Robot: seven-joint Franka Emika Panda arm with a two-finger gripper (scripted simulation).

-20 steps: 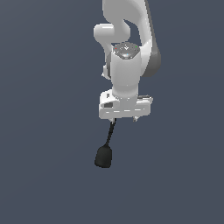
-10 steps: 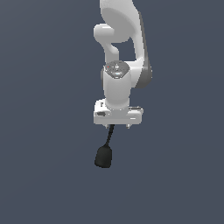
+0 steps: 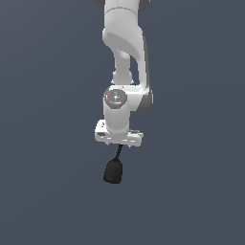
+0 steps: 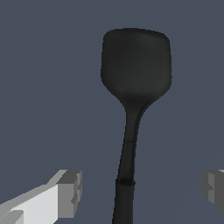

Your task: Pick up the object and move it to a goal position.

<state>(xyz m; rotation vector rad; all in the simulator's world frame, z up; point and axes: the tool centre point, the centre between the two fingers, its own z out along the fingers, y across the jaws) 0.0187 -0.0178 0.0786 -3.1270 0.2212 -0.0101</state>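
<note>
Matte black object (image 3: 114,170), bulbous head lowermost, thin stem uppermost, lying on the surface with its stem below the white gripper (image 3: 119,143); wrist view shows the fingers (image 4: 70,192) spread apart, clear of the stem on both sides.

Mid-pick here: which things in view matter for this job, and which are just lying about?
For the job: black object, its stem between the open fingers; gripper.
Lying about: nothing else visible, only a plain dark background.
</note>
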